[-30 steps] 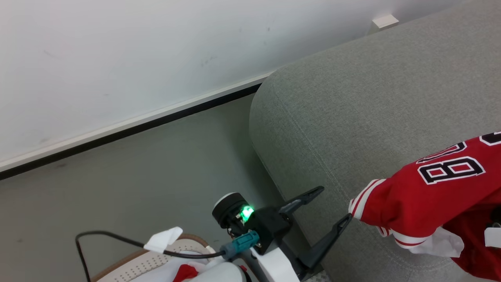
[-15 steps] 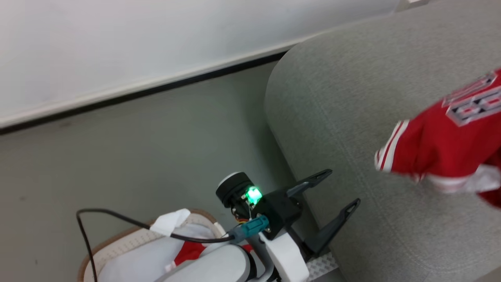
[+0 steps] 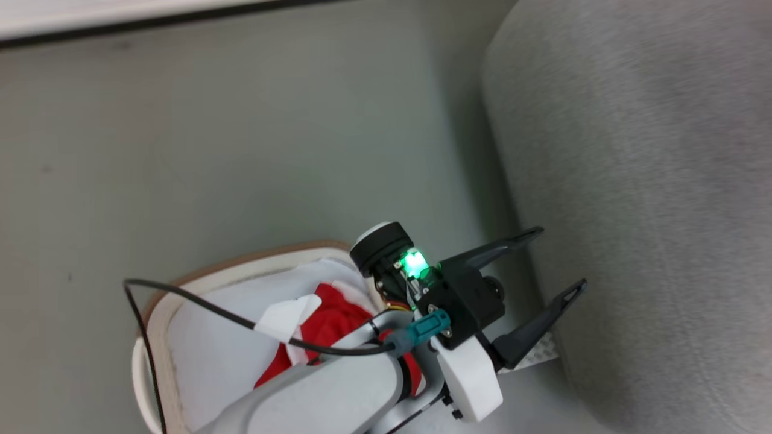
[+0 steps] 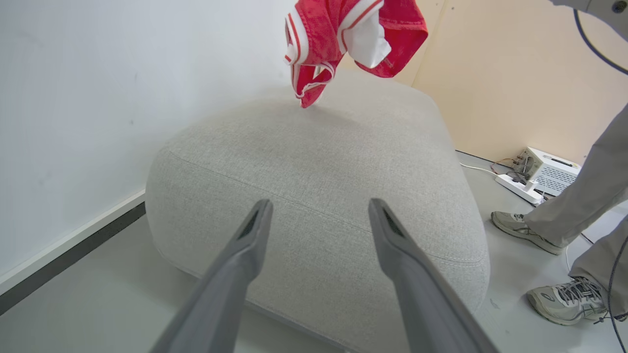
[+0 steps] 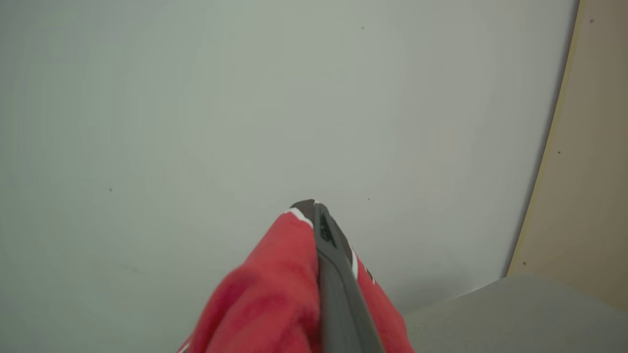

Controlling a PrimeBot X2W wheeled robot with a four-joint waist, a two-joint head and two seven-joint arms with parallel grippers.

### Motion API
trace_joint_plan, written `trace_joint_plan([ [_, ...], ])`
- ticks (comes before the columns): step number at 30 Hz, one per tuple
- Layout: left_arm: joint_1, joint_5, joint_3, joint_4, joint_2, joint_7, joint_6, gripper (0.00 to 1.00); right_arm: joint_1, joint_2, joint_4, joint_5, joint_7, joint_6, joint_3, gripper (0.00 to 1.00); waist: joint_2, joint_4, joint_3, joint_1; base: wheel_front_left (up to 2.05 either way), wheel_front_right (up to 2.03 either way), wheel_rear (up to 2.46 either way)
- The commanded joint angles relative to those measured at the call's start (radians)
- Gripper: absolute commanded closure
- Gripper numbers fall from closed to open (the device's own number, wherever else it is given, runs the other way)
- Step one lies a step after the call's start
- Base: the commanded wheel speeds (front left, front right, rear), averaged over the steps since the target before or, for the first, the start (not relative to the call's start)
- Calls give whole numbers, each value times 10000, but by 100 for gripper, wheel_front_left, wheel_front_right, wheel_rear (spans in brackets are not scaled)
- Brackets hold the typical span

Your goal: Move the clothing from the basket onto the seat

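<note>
Your left gripper [image 3: 561, 256] has its jaws spread and empty, with the large light-grey fabric seat [image 4: 319, 162] just ahead of them. Your right gripper [image 5: 314, 205] pinches the soft red white-striped jersey [image 4: 343, 34], which hangs over that seat.

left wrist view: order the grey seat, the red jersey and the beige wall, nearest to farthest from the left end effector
1. Light-grey fabric seat, directly ahead of the left end effector.
2. Red jersey with white stripes, hanging over its far end.
3. Beige wall panel, behind both, upper right.
</note>
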Motion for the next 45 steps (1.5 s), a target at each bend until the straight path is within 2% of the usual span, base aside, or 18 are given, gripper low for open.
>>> trace_joint_plan([
  [1,-248,201,44,-27,7,-1,28,0,-351,-183,752,151,-66,-22,158,100,-1,791,975,-3,0,0,0],
  [9,-627,308,12,45,-45,-59,9,0,-772,-379,3616,34,208,-22,1538,100,-1,1006,1579,-3,0,0,0],
  [15,-651,204,15,219,-79,-161,19,0,-402,-136,4645,897,1711,-23,2725,98,-1,924,1490,-3,0,0,0],
  [17,-583,140,22,279,-51,-204,41,0,-268,-274,4637,1177,2033,-23,3059,70,-1,877,1370,-3,0,0,0],
  [18,-538,109,18,302,-33,-228,48,0,-215,-304,4599,1324,2089,-23,3198,62,-1,854,1291,-3,0,0,0],
  [19,-512,83,13,314,-15,-229,53,0,-158,-354,4570,1436,2114,-23,3338,56,-1,835,1223,-3,0,0,0],
  [20,-512,83,13,314,-15,-229,53,0,-158,-354,4570,1436,2114,-23,3338,56,-1,835,1223,-3,0,0,0],
  [21,-489,70,20,337,24,-247,59,0,-105,-388,4523,1510,2100,-23,3475,49,-1,806,1139,-3,0,0,0],
  [22,-458,69,24,360,54,-266,64,0,-73,-425,4496,1586,2089,-23,3622,3,-1,785,1038,-3,0,0,0],
  [23,-431,54,29,369,64,-297,74,0,-58,-468,4462,1670,2117,-23,3746,0,-1,773,937,-3,0,0,0],
  [27,-233,-89,47,452,122,-391,96,0,81,-568,4335,2086,2484,-23,4311,0,-1,728,432,-3,0,0,0],
  [31,65,-326,100,524,150,-615,130,0,264,-541,4215,2520,3368,-23,4908,0,-1,748,-378,-3,0,0,0],
  [34,386,-548,152,578,194,-808,237,0,492,-823,3967,2692,3746,-23,5318,0,-1,814,-1120,-3,0,0,0],
  [39,978,-844,373,538,420,-1082,496,0,867,-1317,3158,2871,4060,-23,5977,0,-1,1005,-2260,-3,0,0,0],
  [45,1733,-1366,1105,254,872,-1450,1123,0,1199,-1826,1702,3246,3846,-23,6396,0,-1,1289,-3361,-3,0,0,0],
])
